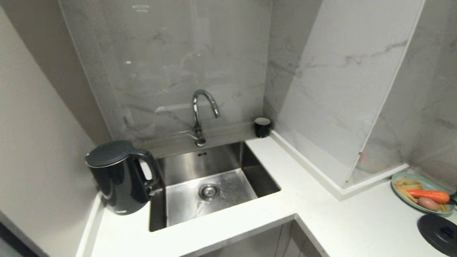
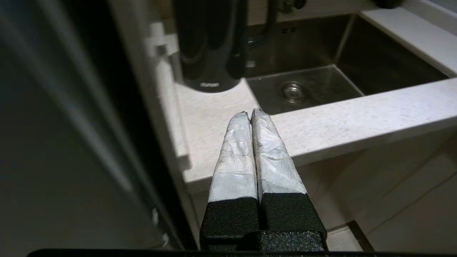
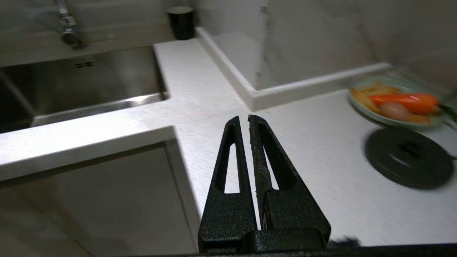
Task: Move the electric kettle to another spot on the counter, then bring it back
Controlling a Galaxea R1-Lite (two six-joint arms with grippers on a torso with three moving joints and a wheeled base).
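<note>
Both grippers have their jaws pressed together on nothing, the left gripper (image 2: 249, 112) and right gripper (image 3: 244, 117) hanging before the counter (image 1: 271, 214), while the electric kettle (image 1: 117, 178) stands left of the sink (image 1: 210, 178).

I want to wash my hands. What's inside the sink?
Nothing lies in the sink, just its round metal drain in the bare floor. The near wall hides a strip of that floor, and the electric kettle hides part of the sink's left side.
</note>
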